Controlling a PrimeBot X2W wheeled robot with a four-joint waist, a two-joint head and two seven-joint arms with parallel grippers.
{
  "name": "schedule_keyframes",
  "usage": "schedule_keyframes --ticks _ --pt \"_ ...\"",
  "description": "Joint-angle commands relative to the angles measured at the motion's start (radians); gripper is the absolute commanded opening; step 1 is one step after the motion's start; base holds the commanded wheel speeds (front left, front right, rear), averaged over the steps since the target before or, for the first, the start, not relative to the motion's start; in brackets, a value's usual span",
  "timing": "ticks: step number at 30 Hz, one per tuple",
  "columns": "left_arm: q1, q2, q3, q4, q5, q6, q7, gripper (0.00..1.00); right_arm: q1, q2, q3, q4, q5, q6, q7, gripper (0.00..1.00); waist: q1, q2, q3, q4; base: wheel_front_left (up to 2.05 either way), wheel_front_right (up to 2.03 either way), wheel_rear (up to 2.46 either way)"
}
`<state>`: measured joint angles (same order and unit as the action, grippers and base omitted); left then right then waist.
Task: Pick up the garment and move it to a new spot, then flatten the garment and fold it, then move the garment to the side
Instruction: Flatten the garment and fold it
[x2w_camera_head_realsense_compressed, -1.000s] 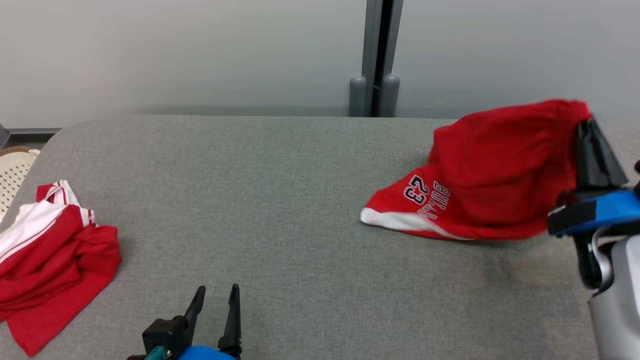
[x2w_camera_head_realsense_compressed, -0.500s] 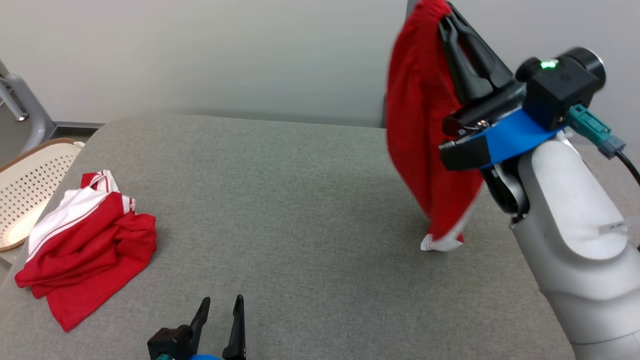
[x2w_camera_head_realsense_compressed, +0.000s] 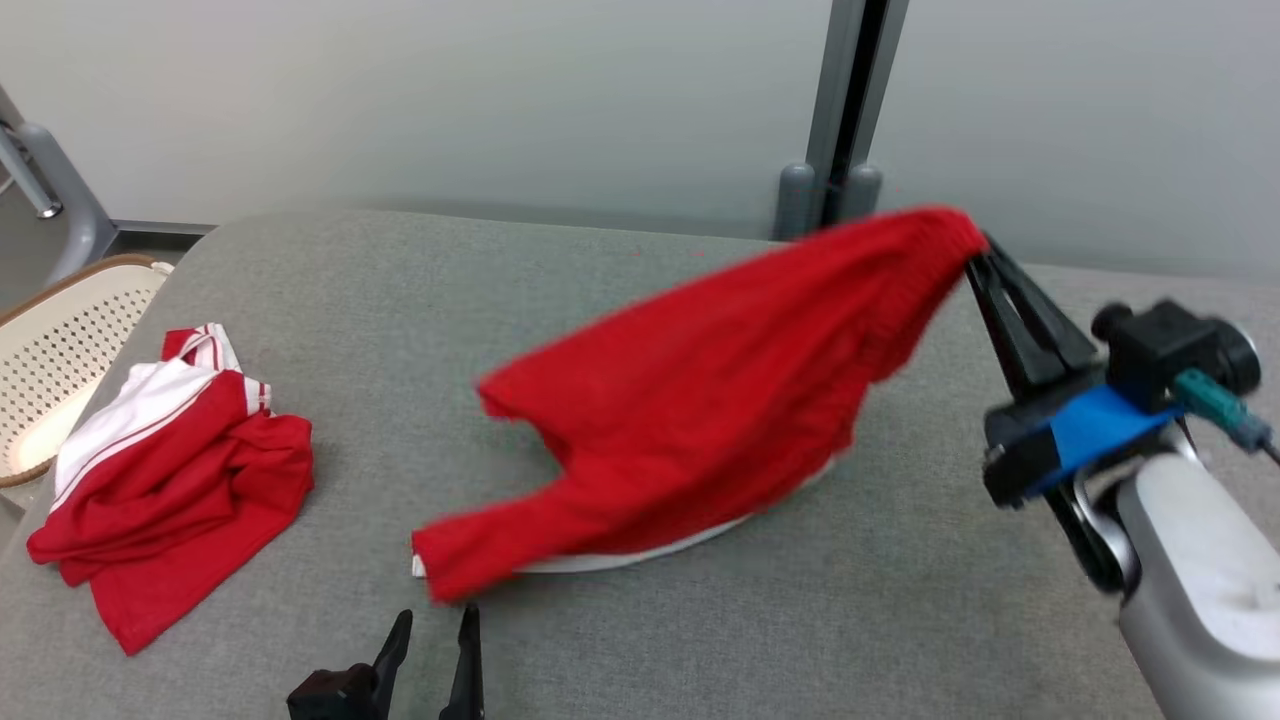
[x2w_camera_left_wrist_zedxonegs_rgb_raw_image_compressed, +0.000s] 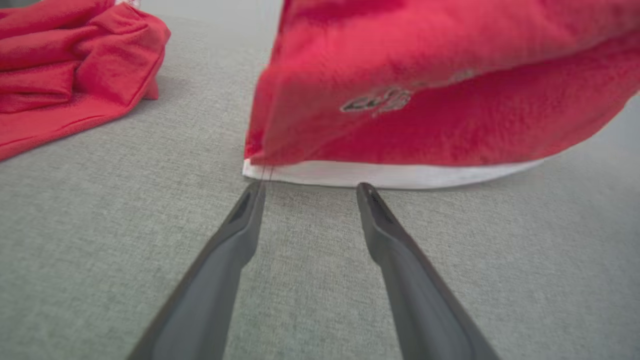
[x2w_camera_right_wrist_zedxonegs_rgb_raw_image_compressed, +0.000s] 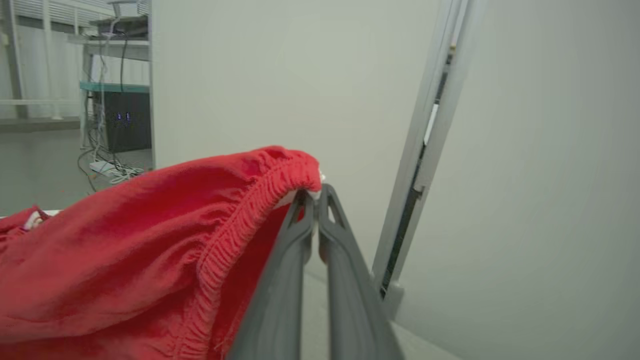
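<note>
Two hands: right hand (x2w_camera_head_realsense_compressed: 972, 255) clamped on the blurred garment (x2w_camera_head_realsense_compressed: 700, 400); left hand (x2w_camera_head_realsense_compressed: 436, 615), cut off below, spread empty.

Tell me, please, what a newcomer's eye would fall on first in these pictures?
The red shorts stand out: blurred, they stretch across the middle of the table, their waistband pinched in the shut jaws of the right gripper and the white hem near the tabletop. Next comes a crumpled red-and-white garment at the table's left edge, then the open left gripper short of the hem.
</note>
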<state>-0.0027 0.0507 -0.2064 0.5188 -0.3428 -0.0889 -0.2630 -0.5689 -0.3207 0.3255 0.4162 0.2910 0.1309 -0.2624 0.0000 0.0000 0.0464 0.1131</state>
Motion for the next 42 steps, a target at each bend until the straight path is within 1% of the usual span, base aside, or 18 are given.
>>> schedule_keyframes --ticks 1,2,3,4,5,6,7,11,16,21,27,31,36,39,42 --pt "-0.004 0.0 0.006 0.0 0.001 0.0 -0.003 1.0 0.052 -0.014 -0.009 0.021 -0.005 0.0 -0.003 0.0 0.0 0.0 0.003 -0.006 0.0 0.0 0.0" --pt "-0.008 0.0 0.008 0.0 0.004 -0.001 -0.003 1.0 0.091 -0.022 -0.022 0.044 -0.009 0.0 -0.003 0.0 0.0 0.0 0.006 -0.012 0.0 0.0 0.0" --pt "-0.012 0.0 0.011 0.001 0.008 -0.003 -0.003 1.0 0.13 -0.031 -0.032 0.074 -0.02 0.0 -0.004 0.05 0.0 0.0 0.008 -0.017 0.0 0.0 0.0" --pt "-0.015 0.001 0.014 0.003 0.009 -0.004 -0.003 1.0 0.164 -0.034 -0.041 0.104 -0.027 0.0 -0.004 0.23 0.0 0.0 0.01 -0.022 0.0 0.0 0.0" --pt "-0.018 0.0 0.016 0.004 0.01 -0.004 -0.003 1.0 0.196 -0.034 -0.059 0.141 -0.031 0.0 -0.004 0.59 0.0 0.0 0.012 -0.028 0.0 0.0 0.0" --pt "-0.021 0.0 0.017 0.005 0.011 -0.006 -0.003 1.0 0.226 -0.03 -0.073 0.18 -0.039 0.0 -0.004 0.89 0.0 0.0 0.013 -0.032 0.0 0.0 0.0" --pt "-0.025 0.0 0.018 0.006 0.012 -0.006 -0.003 1.0 0.243 -0.018 -0.092 0.197 -0.042 0.0 -0.004 1.0 0.0 0.0 0.015 -0.037 0.0 0.0 0.0" --pt "-0.027 0.0 0.022 0.003 0.013 -0.005 -0.003 1.0 0.321 0.023 -0.192 0.239 -0.083 0.0 -0.004 1.0 0.0 0.0 0.014 -0.056 0.0 0.0 0.0" --pt "-0.043 0.0 0.028 -0.004 0.01 -0.008 -0.003 1.0 0.371 0.089 -0.276 0.201 -0.138 0.0 -0.004 1.0 0.0 0.0 0.011 -0.078 0.0 0.0 0.0" --pt "-0.07 0.0 0.016 -0.001 0.005 -0.009 -0.003 1.0 0.392 0.139 -0.306 0.153 -0.171 0.0 -0.004 1.0 0.0 0.0 0.012 -0.093 0.0 0.0 0.0" --pt "-0.157 0.0 -0.015 0.027 -0.02 -0.019 -0.003 1.0 0.403 0.182 -0.295 0.106 -0.182 0.0 -0.004 1.0 0.0 0.0 0.029 -0.104 0.0 0.0 0.0" --pt "-0.275 0.0 -0.038 0.094 -0.035 -0.026 -0.003 1.0 0.391 0.197 -0.27 0.091 -0.183 0.0 -0.004 1.0 0.0 0.0 0.057 -0.12 0.0 0.0 0.0" --pt "-0.456 0.0 -0.082 0.249 -0.065 -0.035 -0.002 1.0 0.361 0.209 -0.236 0.077 -0.178 0.0 -0.003 1.0 0.0 0.0 0.098 -0.153 0.0 0.0 0.0" --pt "-0.544 0.0 -0.1 0.353 -0.099 -0.039 0.04 1.0 0.348 0.213 -0.218 0.073 -0.174 0.0 -0.003 1.0 0.0 0.0 0.121 -0.175 0.0 0.0 0.0" --pt "-0.618 0.002 -0.11 0.447 -0.108 -0.041 0.083 1.0 0.337 0.215 -0.208 0.072 -0.171 0.0 -0.003 1.0 0.0 0.0 0.141 -0.196 0.0 0.0 0.0"
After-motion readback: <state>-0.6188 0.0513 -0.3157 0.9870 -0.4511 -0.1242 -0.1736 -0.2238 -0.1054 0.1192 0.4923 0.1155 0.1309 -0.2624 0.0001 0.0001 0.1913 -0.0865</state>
